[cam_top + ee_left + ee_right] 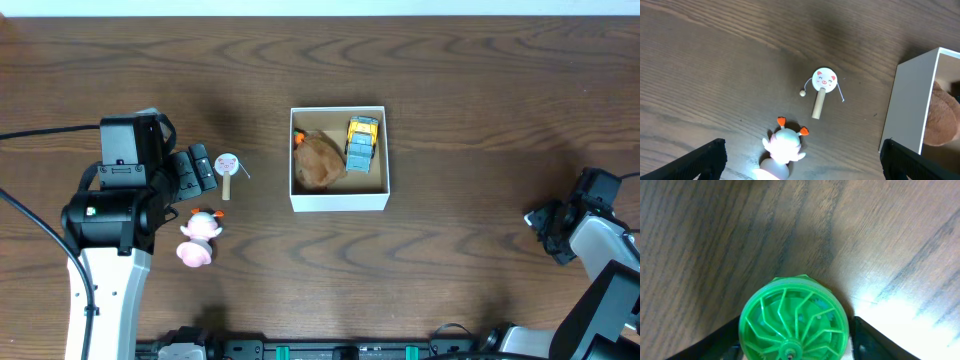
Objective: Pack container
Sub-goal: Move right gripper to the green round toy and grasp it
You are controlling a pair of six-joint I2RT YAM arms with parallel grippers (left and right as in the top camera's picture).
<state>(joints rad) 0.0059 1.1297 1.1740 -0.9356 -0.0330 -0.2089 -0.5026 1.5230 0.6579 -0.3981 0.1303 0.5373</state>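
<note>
A dark wooden worktop [470, 80] seen from above, with one container [338, 202], a white-walled square box, at its centre. We count two toys inside it: one brown plush [318, 162] on the left and one yellow toy truck [361, 143] at the right, touching each other. Two more toys lie on the worktop left of the box: one pig-faced rattle drum [227, 165] on a wooden stick, and one pink and white figure [198, 238] near it. The left pincer [205, 170] hangs above these two, spread wide and empty. The right pincer [796, 330], well apart from the box at the far right, is closing around one green wheel [794, 320]. We judge the risks to be these: the round wheel may slip or roll away if released high, since the plush and truck leave little free floor; and the left pincer, closing on one toy, may nudge the other or catch the rattle's thin bead strings.
</note>
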